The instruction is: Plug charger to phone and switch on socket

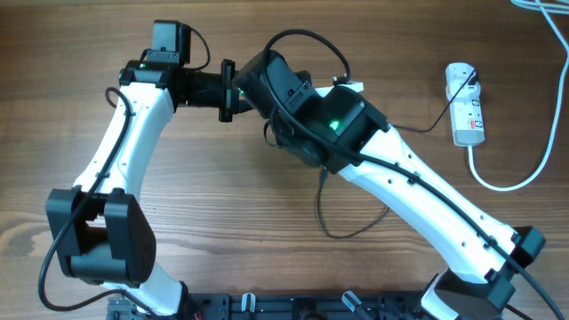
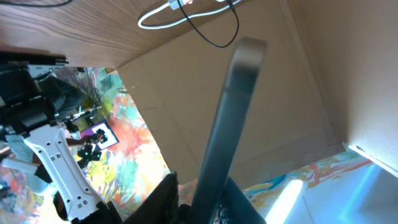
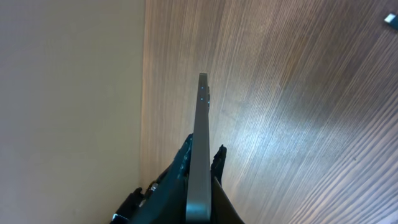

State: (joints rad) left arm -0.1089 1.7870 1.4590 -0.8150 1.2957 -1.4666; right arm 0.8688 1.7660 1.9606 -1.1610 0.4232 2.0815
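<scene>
The phone shows edge-on as a grey slab in the right wrist view (image 3: 200, 143), with my right gripper (image 3: 202, 155) shut tight on it. In the left wrist view the phone (image 2: 230, 118) stands between the fingers of my left gripper (image 2: 208, 199). It touches one finger, with a gap to the other. Overhead, both grippers meet above the table's back centre, left (image 1: 233, 90) and right (image 1: 260, 82), and hide the phone. The white socket (image 1: 466, 105) lies at the far right. The thin black charger cable (image 1: 418, 127) runs from it under the right arm and loops out (image 1: 331, 224). Its tip is hidden.
A thick white cord (image 1: 520, 178) curves from the socket along the right edge; it also shows in the left wrist view (image 2: 163, 18). The left arm (image 1: 116, 151) spans the left side, the right arm (image 1: 427, 204) the lower right.
</scene>
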